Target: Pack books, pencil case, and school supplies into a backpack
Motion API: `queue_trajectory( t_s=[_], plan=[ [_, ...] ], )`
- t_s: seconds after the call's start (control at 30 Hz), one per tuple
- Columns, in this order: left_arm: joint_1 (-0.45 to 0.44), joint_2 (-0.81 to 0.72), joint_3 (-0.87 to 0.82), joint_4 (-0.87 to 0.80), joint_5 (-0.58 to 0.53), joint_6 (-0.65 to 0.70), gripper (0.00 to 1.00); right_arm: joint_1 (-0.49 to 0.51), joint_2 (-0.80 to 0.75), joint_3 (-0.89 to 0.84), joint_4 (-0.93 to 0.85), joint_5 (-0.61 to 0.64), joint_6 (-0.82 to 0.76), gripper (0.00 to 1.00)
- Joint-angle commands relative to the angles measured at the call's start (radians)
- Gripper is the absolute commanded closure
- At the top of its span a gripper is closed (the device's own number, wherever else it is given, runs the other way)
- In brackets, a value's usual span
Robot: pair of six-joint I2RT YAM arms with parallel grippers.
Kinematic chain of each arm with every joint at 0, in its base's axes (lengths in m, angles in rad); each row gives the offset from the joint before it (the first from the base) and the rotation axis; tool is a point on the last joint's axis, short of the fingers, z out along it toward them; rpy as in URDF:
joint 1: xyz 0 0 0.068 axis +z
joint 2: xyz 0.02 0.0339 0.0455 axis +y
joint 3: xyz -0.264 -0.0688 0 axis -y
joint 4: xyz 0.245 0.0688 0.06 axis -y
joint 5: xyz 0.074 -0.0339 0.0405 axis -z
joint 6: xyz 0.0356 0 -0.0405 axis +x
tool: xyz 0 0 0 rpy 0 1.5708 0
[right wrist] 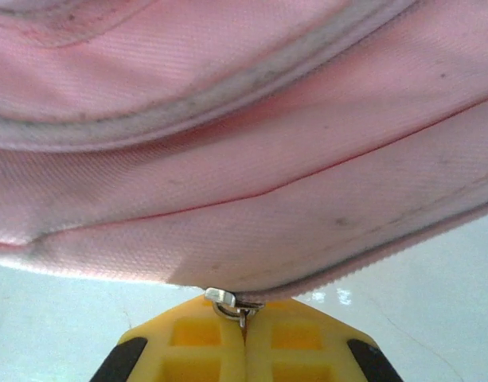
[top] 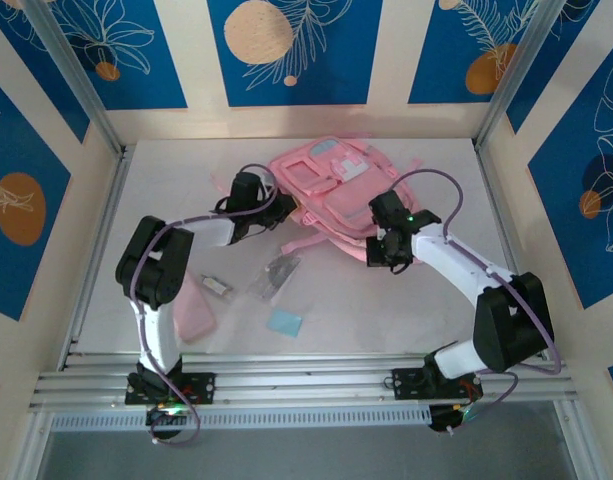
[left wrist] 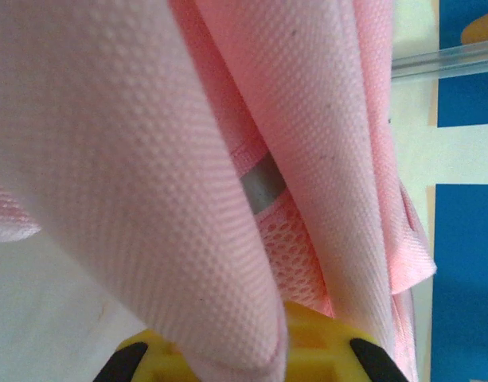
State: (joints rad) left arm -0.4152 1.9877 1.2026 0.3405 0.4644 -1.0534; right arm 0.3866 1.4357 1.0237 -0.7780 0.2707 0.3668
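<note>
The pink backpack lies flat at the back middle of the table. My left gripper is at its left edge, shut on a fold of the backpack's pink fabric that drapes over the yellow fingers. My right gripper is at the bag's near right edge, its jaws shut on the metal zipper pull under the backpack's seam. The pale-pink pencil case, the light-blue pad, the clear bag of grey items and a small whitish clip lie on the table. The books are out of view.
The supplies lie between the two arms in front of the backpack. Thin pink straps trail from the bag towards the clear bag. Metal frame posts and patterned walls close the table in on three sides.
</note>
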Motion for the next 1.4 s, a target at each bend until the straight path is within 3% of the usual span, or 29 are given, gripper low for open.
queue_trajectory(
  t_s=[0.0, 0.03, 0.17, 0.3, 0.6, 0.8, 1.0, 1.1, 1.2, 1.37],
  plan=[
    [0.056, 0.08, 0.155, -0.046, -0.005, 0.109, 1.0, -0.014, -0.001, 0.051, -0.059, -0.139, -0.063, 1.0],
    [0.059, 0.1, 0.19, -0.069, 0.008, 0.113, 0.97, -0.013, 0.008, 0.063, -0.041, -0.193, -0.056, 1.0],
    [0.054, 0.131, 0.287, -0.193, 0.049, 0.141, 0.51, 0.001, 0.069, 0.107, 0.072, -0.417, 0.003, 1.0],
    [0.052, 0.036, 0.18, -0.234, 0.048, 0.141, 0.32, 0.032, 0.135, 0.154, 0.232, -0.582, 0.095, 1.0],
    [0.026, -0.234, -0.196, -0.099, 0.023, -0.021, 0.26, 0.158, 0.402, 0.466, 0.332, -0.664, 0.164, 1.0],
    [-0.014, -0.243, -0.267, 0.045, -0.043, -0.129, 0.24, 0.218, 0.504, 0.599, 0.301, -0.706, 0.182, 1.0],
    [-0.031, -0.143, -0.227, 0.184, -0.088, -0.19, 0.33, 0.239, 0.45, 0.489, 0.303, -0.718, 0.254, 1.0],
    [-0.039, -0.097, -0.185, 0.206, -0.086, -0.176, 0.67, 0.25, 0.415, 0.427, 0.252, -0.665, 0.268, 1.0],
    [-0.039, -0.079, -0.171, 0.195, -0.084, -0.155, 0.99, 0.254, 0.4, 0.419, 0.092, -0.533, 0.24, 1.0],
    [-0.03, -0.11, -0.196, 0.159, -0.098, -0.115, 1.0, 0.255, 0.36, 0.373, -0.156, -0.299, 0.172, 1.0]
  ],
)
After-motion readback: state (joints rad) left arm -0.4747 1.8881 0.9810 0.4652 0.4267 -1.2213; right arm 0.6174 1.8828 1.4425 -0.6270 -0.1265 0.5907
